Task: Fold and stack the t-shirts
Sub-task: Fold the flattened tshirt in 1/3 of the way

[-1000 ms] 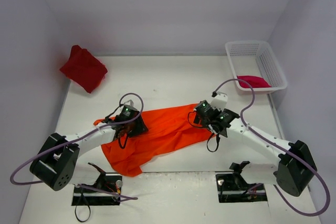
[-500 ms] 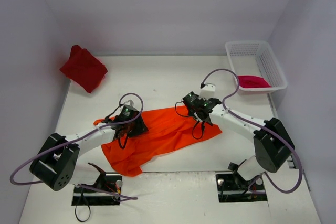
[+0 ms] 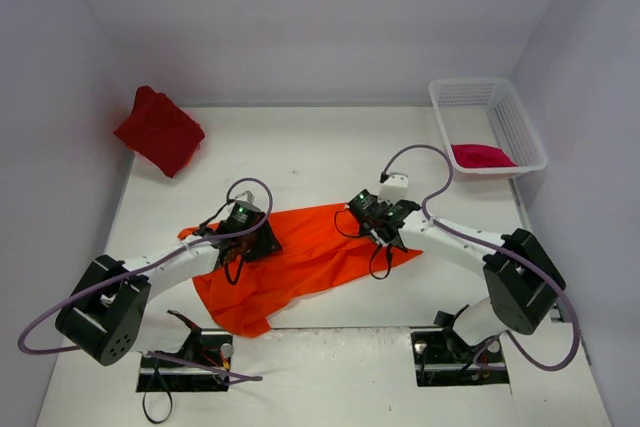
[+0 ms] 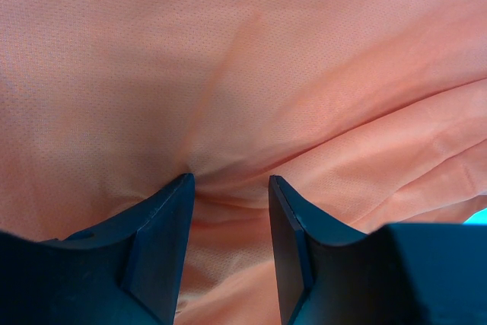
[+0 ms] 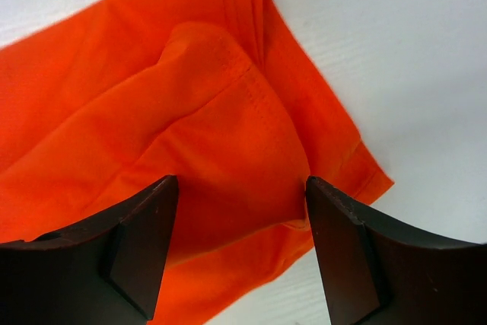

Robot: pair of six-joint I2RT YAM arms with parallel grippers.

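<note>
The orange t-shirt (image 3: 300, 259) lies loosely spread and rumpled on the white table (image 3: 330, 147), just in front of the two arms, its long side running from the near left up toward the right. In the right wrist view its right end shows a stitched hem and a raised fold, with a corner of cloth pointing out over bare table.

The left gripper (image 3: 252, 239) sits on the shirt's left part. From its wrist camera the fingers (image 4: 163, 226) are part open over the orange cloth, creases running into the gap between them, so it is not gripping the shirt.

The right gripper (image 3: 374, 223) is down over the shirt's right end with its jaws standing wide apart. The fingers (image 5: 144, 226) straddle the raised fold without pinching it.

The dark red t-shirt (image 3: 160, 132) rests as a folded bundle at the far left corner of the table, well apart from the orange one. The crimson-pink t-shirt (image 3: 482, 155) lies inside the white mesh basket (image 3: 520, 117) at the far right edge
</note>
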